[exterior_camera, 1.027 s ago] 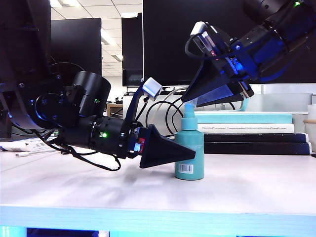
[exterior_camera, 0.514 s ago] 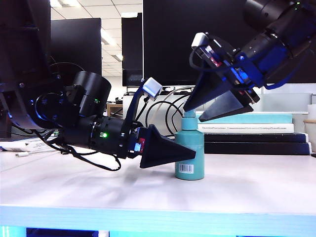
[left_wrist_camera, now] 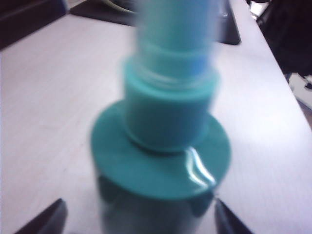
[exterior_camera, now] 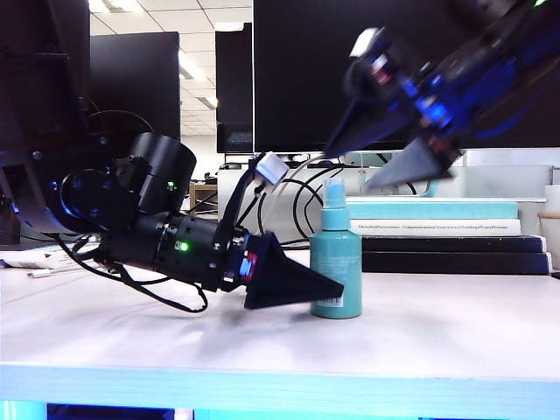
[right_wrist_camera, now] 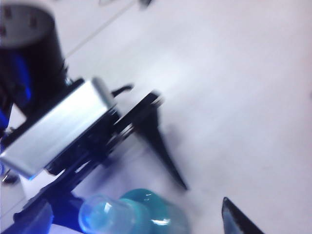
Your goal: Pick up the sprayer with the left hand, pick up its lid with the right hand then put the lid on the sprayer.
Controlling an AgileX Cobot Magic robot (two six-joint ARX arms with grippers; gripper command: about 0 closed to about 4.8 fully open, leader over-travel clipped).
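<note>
The teal sprayer [exterior_camera: 337,273] stands upright on the white table [exterior_camera: 437,332]. The clear lid [exterior_camera: 334,193] sits over its nozzle. My left gripper [exterior_camera: 325,287] lies low beside the bottle, its black fingers on either side of the body. In the left wrist view the sprayer [left_wrist_camera: 161,146] fills the middle and the left gripper [left_wrist_camera: 139,222] is open, with a small gap at each fingertip. My right gripper [exterior_camera: 348,168] hovers blurred above the lid, open and empty. In the right wrist view the lid [right_wrist_camera: 100,214] caps the sprayer [right_wrist_camera: 158,214] between the wide-spread tips of the right gripper [right_wrist_camera: 136,222].
A stack of books [exterior_camera: 437,219] lies behind the sprayer at the right, with a teal one on top. Black cables [exterior_camera: 293,197] loop behind the left arm. Dark monitors stand at the back. The left arm's silver camera box [right_wrist_camera: 58,129] sits close under the right gripper.
The right gripper has opened and lifted up off the lid, which stays on the nozzle. The left gripper's fingers have spread and its wrist has dipped slightly.
</note>
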